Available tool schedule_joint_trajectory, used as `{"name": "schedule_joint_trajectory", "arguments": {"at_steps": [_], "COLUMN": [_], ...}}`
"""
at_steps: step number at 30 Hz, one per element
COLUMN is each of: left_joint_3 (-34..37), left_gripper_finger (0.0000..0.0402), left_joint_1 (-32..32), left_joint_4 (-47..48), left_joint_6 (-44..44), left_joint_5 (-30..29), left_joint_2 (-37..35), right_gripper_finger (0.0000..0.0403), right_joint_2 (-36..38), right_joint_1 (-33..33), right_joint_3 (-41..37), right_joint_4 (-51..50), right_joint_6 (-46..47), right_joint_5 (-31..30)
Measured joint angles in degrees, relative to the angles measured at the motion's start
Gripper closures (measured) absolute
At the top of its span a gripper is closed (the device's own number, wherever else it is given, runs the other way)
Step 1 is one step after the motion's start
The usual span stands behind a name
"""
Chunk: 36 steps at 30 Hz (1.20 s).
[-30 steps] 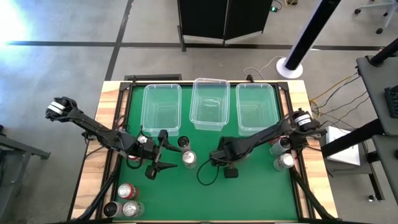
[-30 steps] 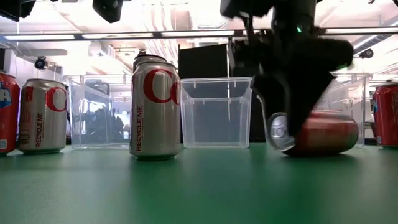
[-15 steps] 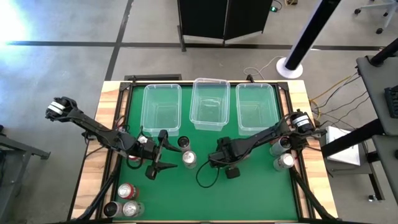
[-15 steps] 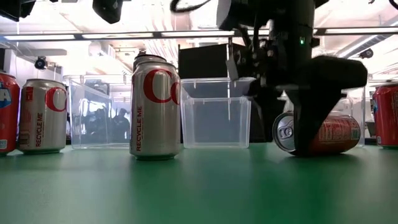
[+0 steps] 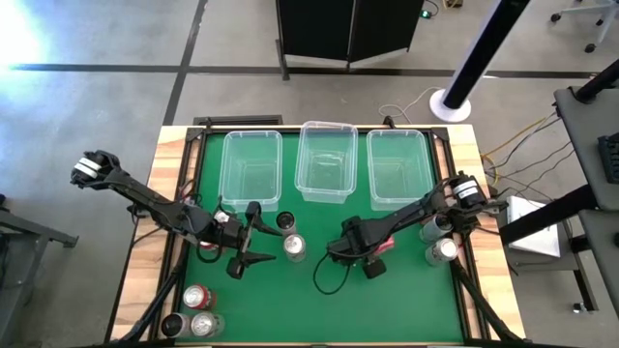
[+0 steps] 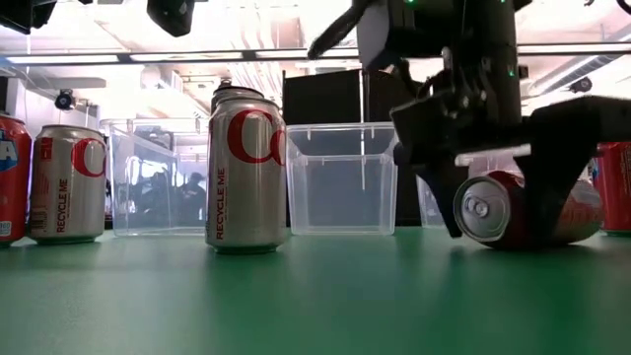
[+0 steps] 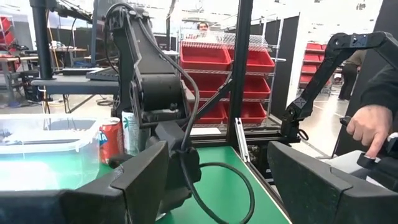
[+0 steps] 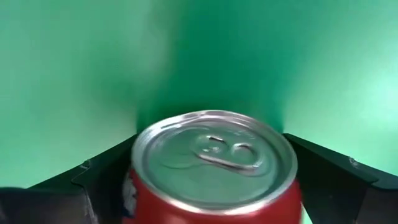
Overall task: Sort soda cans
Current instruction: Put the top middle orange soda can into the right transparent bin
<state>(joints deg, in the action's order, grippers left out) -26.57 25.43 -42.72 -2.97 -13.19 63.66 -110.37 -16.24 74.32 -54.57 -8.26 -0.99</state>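
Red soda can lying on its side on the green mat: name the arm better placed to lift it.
Right. Its end effector already straddles the tipped red metal can, a finger either side. The left end effector sits apart, open.

Right gripper (image 5: 370, 259) low (left gripper (image 5: 253, 238) spread).

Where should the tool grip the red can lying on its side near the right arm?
Across its round body at mid-length, coming from above. The red can lies flat on the green table, silver top facing sideways, so its curved sides are the only faces offered. The right tool already straddles it that way.
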Motion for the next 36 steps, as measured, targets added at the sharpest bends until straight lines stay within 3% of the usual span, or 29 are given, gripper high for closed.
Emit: {"name": "schedule_joint_trajectory", "arguments": {"at_steps": [7, 12, 18, 22, 27, 36], "left_joint_3": [0.00, 0.00, 0.00, -0.98, -5.79, -15.34], "left_gripper_finger": [0.0143, 0.0143, 0.0143, 0.0143, 0.0143, 0.0143], "left_joint_1": [0.68, 3.75, 3.15, 2.33, 1.66, 1.41], "left_joint_4": [-2.51, -5.96, -8.08, -12.44, -12.69, -7.27], "left_joint_6": [4.93, 13.33, 14.49, 14.52, 14.70, 11.24], "left_joint_5": [0.02, 0.66, 0.61, 0.61, 0.61, -0.90], "left_joint_2": [0.00, 0.00, 3.14, 7.58, 13.68, 22.88], "right_gripper_finger": [0.0115, 0.0115, 0.0115, 0.0115, 0.0115, 0.0115], "right_joint_2": [-0.27, 2.74, 10.66, 18.40, 26.25, 29.03], "right_joint_1": [-0.07, -0.30, -4.39, -9.45, -15.36, -20.51], "right_joint_3": [2.49, 6.75, 10.68, 7.09, -2.75, -17.00], "right_joint_4": [-1.73, -4.38, 0.30, 11.81, 32.25, 68.18], "right_joint_6": [6.37, 10.62, 17.27, 20.44, 21.36, 16.40], "right_joint_5": [-0.30, -0.67, -2.88, -11.94, -23.58, -34.62]}}
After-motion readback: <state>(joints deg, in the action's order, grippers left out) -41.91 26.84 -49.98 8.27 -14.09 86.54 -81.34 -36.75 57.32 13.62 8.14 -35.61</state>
